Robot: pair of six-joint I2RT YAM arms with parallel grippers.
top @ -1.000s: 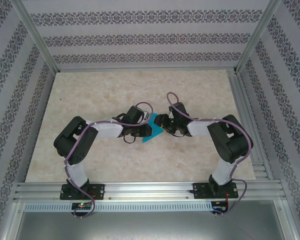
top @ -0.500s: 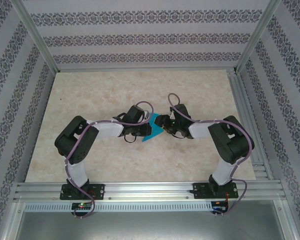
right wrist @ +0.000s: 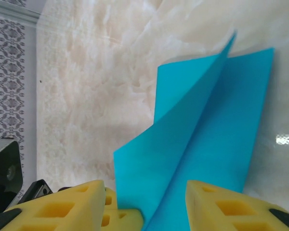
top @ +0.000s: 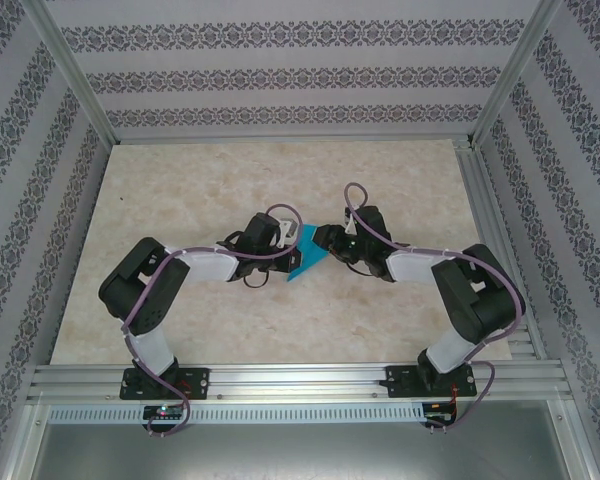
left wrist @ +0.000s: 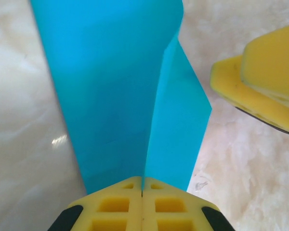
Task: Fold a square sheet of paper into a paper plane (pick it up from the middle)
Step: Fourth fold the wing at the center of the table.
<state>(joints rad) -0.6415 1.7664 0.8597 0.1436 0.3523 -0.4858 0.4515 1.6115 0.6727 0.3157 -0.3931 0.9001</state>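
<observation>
A: The left pincer (left wrist: 142, 192) is squeezed fully closed. Its two yellow fingers (left wrist: 115, 211) meet with no gap, and the sheet of paper (left wrist: 115, 86) comes out from between them.

B: So it has the paper?

A: Yes, clamped at the crease. From the left wrist the teal sheet is folded: a broad panel on the left and a narrower flap on the right, meeting at a line that runs into the closed fingers.

B: And the right pincer (right wrist: 147, 192)?

A: Its fingers stand well apart. From its own wrist the folded sheet (right wrist: 207, 125) rises in the gap between them, one flap standing up off the other. I see neither finger pressing on it. From the left wrist those yellow fingers sit off to the right of the paper's edge, not touching it.

B: Where is the paper on the table (top: 180, 200)?

A: Near the middle, seen from above, between the two wrists: left pincer (top: 285, 262) on one side, right pincer (top: 320, 240) on the other, the teal shape (top: 305, 262) between them. I cannot tell whether it rests on the marbled surface.
</observation>
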